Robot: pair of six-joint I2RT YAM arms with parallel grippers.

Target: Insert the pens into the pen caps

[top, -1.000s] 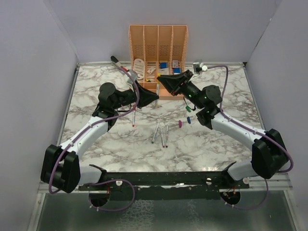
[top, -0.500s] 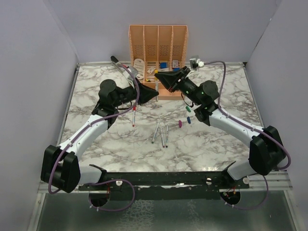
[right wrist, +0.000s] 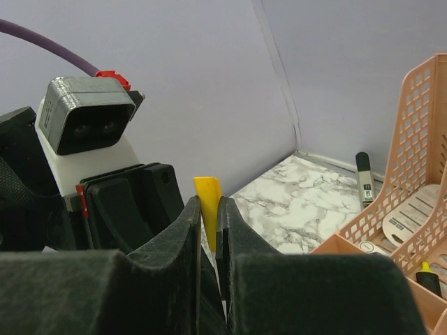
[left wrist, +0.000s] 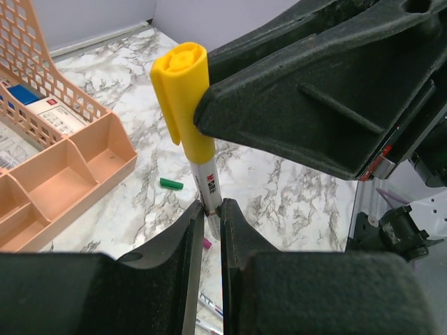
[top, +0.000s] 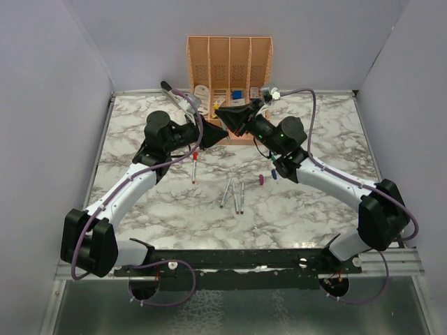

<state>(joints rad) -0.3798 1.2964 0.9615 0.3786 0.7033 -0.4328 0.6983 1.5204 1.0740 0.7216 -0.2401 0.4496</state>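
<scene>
My left gripper (left wrist: 211,208) is shut on the whitish barrel of a pen (left wrist: 207,180), held upright above the table. A yellow pen cap (left wrist: 183,94) sits over the pen's upper end. My right gripper (right wrist: 208,206) is shut on that yellow cap (right wrist: 207,202), its black fingers (left wrist: 307,105) pressing it from the right. The two grippers meet in front of the organiser, left gripper (top: 223,132), right gripper (top: 219,112). A red-capped pen (top: 194,167) and three bare pens (top: 234,193) lie on the marble. Purple (top: 260,180), blue (top: 274,174) and green (left wrist: 170,184) caps lie loose.
An orange organiser (top: 229,70) with small boxes in its front compartments stands at the back centre, just behind both grippers. A dark grey stapler (top: 170,91) lies to its left. Grey walls close in the marble table (top: 140,209) on three sides.
My right gripper has swung left towards the left gripper with the yellow cap in it. The left gripper with its pen has barely shifted.
</scene>
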